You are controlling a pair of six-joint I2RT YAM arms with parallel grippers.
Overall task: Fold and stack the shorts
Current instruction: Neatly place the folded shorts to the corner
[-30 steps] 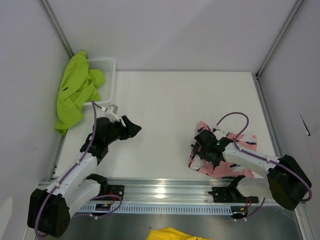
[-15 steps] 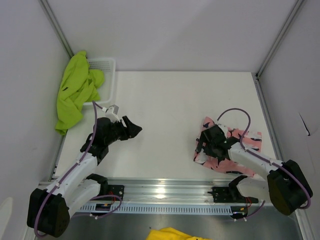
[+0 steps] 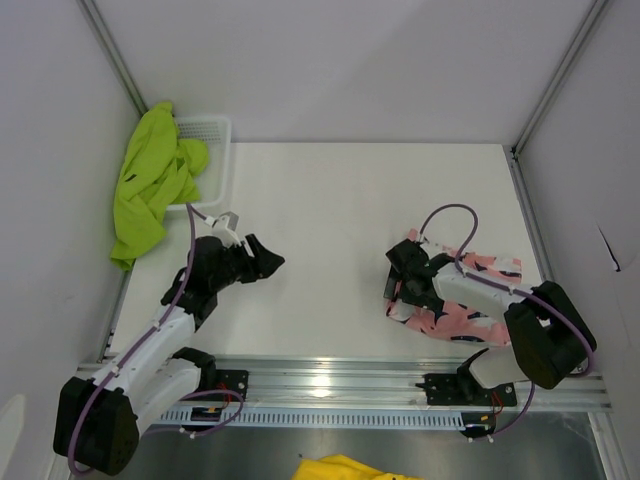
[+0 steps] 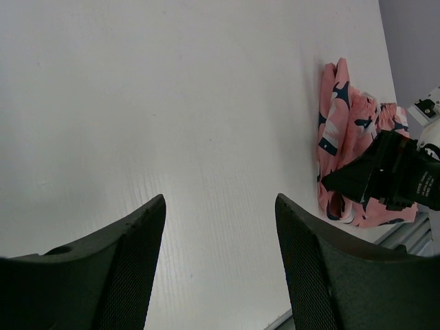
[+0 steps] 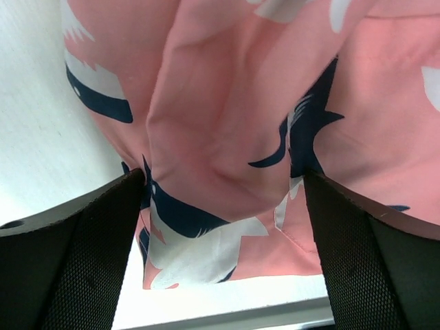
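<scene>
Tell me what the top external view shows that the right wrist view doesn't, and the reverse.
Only the top view: the lime green shorts draped over the white basket at the far left, and the left gripper, open and holding nothing. Only the right wrist view: the navy-and-white print and fabric folds up close, framed by the right gripper's open fingers. Both: the pink shorts, bunched beneath the right gripper.

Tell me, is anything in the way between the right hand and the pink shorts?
Nothing visible is. The open right hand hangs directly over the pink shorts, and the wrist view shows only their fabric between its fingers.
</scene>
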